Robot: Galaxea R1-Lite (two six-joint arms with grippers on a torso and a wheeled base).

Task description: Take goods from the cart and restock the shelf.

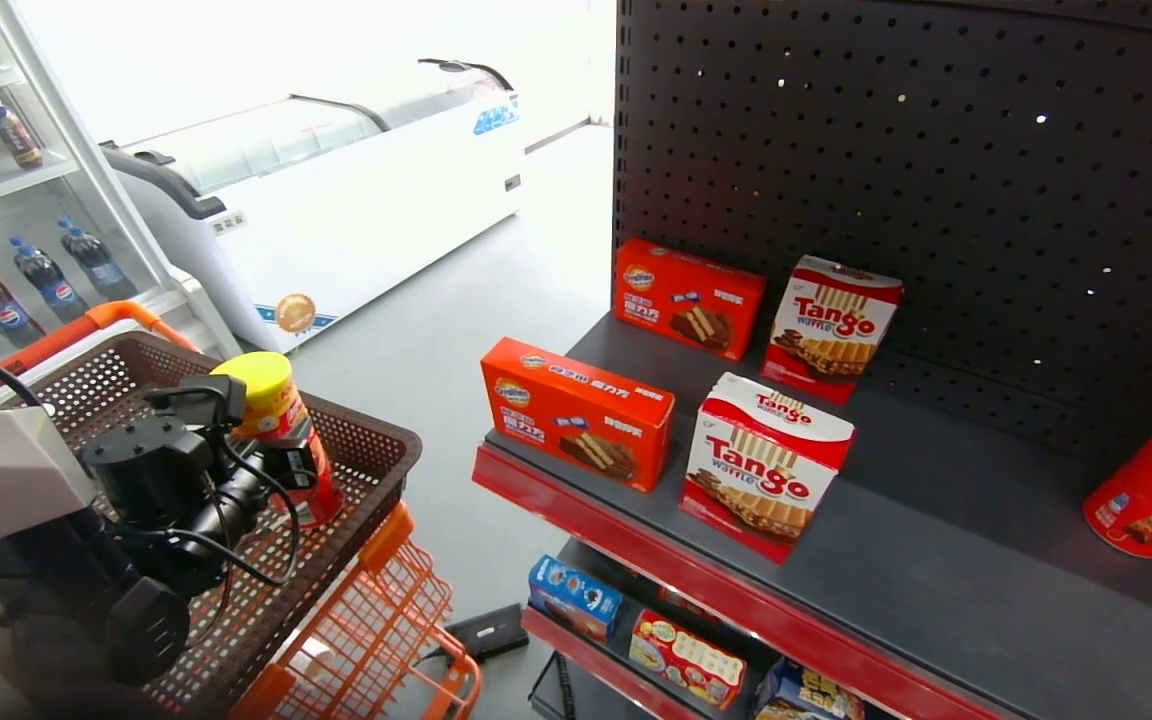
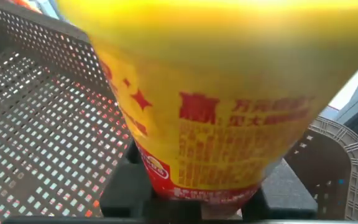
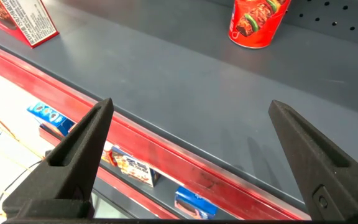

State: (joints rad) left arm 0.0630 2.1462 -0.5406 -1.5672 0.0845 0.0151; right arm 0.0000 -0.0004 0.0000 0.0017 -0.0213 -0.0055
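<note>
At eight o'clock our left gripper clasps a yellow-lidded canister over the cart basket, while our right gripper hovers spread wide above the shelf.

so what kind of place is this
Most likely a small grocery or convenience store: a shelf stocked with snack boxes, a glass-door fridge of drink bottles, and a chest freezer.
</note>
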